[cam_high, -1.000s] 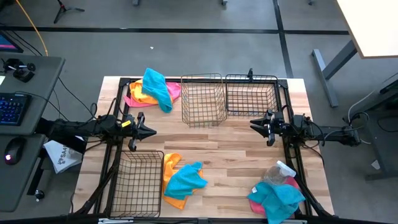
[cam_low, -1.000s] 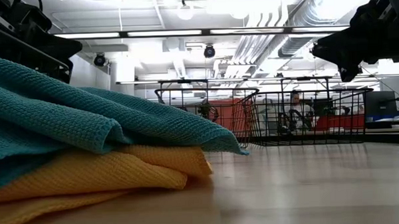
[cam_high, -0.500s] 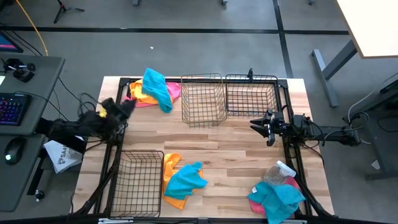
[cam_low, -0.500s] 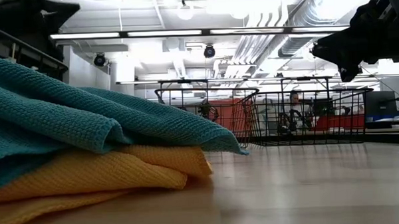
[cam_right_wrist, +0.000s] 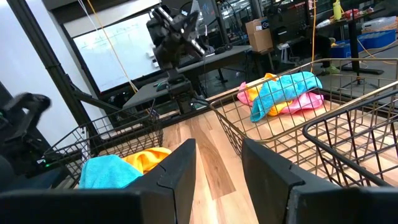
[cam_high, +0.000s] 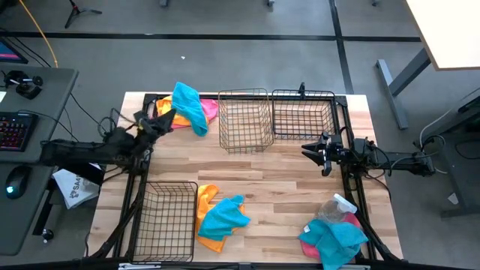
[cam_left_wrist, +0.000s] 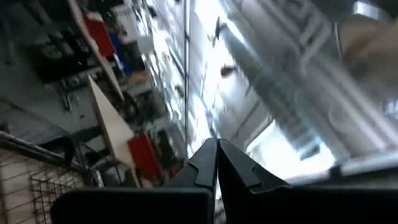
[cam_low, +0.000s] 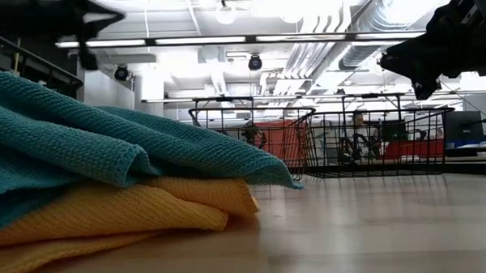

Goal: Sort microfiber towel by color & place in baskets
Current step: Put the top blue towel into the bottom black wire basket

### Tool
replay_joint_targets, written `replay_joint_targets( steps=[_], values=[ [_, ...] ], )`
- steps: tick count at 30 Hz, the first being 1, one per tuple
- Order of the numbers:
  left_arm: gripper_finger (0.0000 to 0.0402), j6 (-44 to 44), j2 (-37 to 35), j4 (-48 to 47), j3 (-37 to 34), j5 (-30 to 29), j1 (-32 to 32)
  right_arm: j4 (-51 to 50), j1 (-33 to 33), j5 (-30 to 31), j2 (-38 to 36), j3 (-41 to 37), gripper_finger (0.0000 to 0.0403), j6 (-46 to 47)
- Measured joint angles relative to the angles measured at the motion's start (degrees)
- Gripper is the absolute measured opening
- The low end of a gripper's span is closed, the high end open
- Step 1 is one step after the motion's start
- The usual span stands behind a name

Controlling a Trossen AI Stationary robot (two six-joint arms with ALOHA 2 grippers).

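Three towel heaps lie on the table. At the far left, a turquoise towel (cam_high: 187, 105) sits on orange and pink ones. At the near middle, turquoise (cam_high: 223, 216) sits on orange-yellow and fills the lower left of the low view (cam_low: 81, 150). At the near right, turquoise (cam_high: 336, 240) sits on pink. Two wire baskets (cam_high: 245, 120) (cam_high: 304, 115) stand at the far middle and one (cam_high: 166, 219) at the near left. My left gripper (cam_high: 163, 119) is shut and raised beside the far-left heap, its fingers (cam_left_wrist: 217, 147) tipped up toward the ceiling. My right gripper (cam_high: 309, 150) hovers open near the right-hand far basket.
A clear spray bottle (cam_high: 336, 207) lies against the near-right heap. Black frame rails run along the table's left and right sides (cam_high: 139, 180) (cam_high: 352, 187). Bare wood stretches across the table's middle (cam_high: 262, 180). A desk with a keyboard and a mouse stands left of the table.
My left arm has swung from the table's left middle toward the far edge, up to the far-left heap, and its gripper has risen and tipped upward. My right arm has kept still and no towel has moved.
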Motion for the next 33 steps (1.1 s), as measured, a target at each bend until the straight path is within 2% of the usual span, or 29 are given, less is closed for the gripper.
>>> replay_joint_targets(
  steps=[2,4,7,10,12,14,16,18,21,23,25,27,30,33],
  values=[
    [0.0001,2.7,6.7,-2.0,5.3,7.9,4.0,0.0,0.0,0.0,0.0,0.0,0.0124,0.0],
    [0.0001,5.4,12.6,-9.1,11.8,17.9,9.3,0.0,0.0,0.0,0.0,0.0,0.0124,0.0],
    [0.0001,12.6,20.0,-30.2,23.2,32.7,19.4,0.0,0.0,0.0,0.0,0.0,0.0124,0.0],
    [0.0001,18.8,26.7,-52.8,34.4,38.3,28.8,0.0,0.0,0.0,0.0,0.0,0.0124,0.0],
    [0.0001,24.4,30.9,-65.3,40.1,38.5,33.7,0.0,0.0,0.0,0.0,0.0,0.0124,0.0],
    [0.0001,28.8,34.1,-72.1,43.7,36.3,37.5,0.0,0.0,0.0,0.0,0.0,0.0124,0.0],
    [0.0001,31.2,36.5,-73.9,45.3,33.0,40.1,0.0,0.0,0.0,0.0,0.0,0.0124,0.0],
    [0.0001,30.1,38.6,-74.1,45.5,31.9,42.0,0.0,0.0,0.0,0.0,0.0,0.0124,0.0],
    [0.0001,25.7,40.5,-74.2,45.6,33.9,43.5,0.0,0.0,0.0,0.0,0.0,0.0124,0.0],
    [0.0001,25.4,41.5,-75.5,45.6,38.0,44.2,0.0,0.0,0.0,0.0,0.0,0.0124,0.0],
    [0.0001,25.5,41.9,-78.3,45.6,40.6,44.0,0.0,0.0,0.0,0.0,0.0,0.0124,0.0],
    [0.0001,27.1,41.9,-81.2,45.6,40.5,42.3,0.0,0.0,0.0,0.0,0.0,0.0124,0.0],
    [0.0001,29.4,41.5,-89.8,45.6,37.2,38.2,0.0,0.0,0.0,0.0,0.0,0.0124,0.0],
    [0.0011,31.4,41.1,-95.0,44.4,30.7,32.3,0.0,0.0,0.0,0.0,0.0,0.0124,0.0]
  ],
)
